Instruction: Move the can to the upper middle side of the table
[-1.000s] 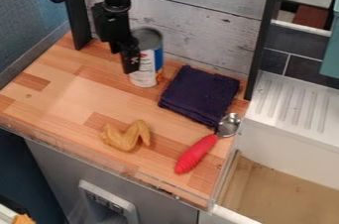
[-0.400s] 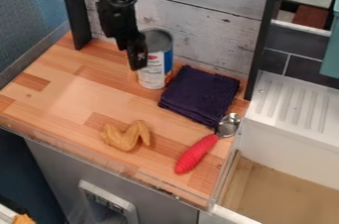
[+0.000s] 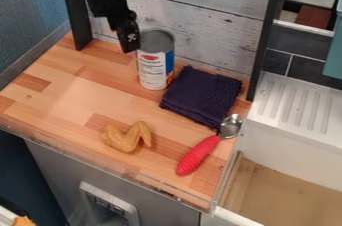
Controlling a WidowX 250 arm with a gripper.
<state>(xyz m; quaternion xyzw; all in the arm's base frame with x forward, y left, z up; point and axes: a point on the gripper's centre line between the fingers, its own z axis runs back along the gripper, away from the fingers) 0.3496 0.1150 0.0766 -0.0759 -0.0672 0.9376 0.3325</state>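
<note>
The upright can (image 3: 153,70) stands on the worktop (image 3: 60,90) by the plank wall (image 3: 214,20), right of and below the claw (image 3: 129,44) in view. I cannot tell whether the claw is apart or together. Placement looks done; retreating up-left should avoid a nudge.

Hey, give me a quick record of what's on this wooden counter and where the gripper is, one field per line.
can: upright, near the back wall
gripper: beside the can's top; contact unclear
cloth: dark, folded, right of the can
spoon: red handle, metal bowl, near right edge
toy chicken wing: toward the front
</note>
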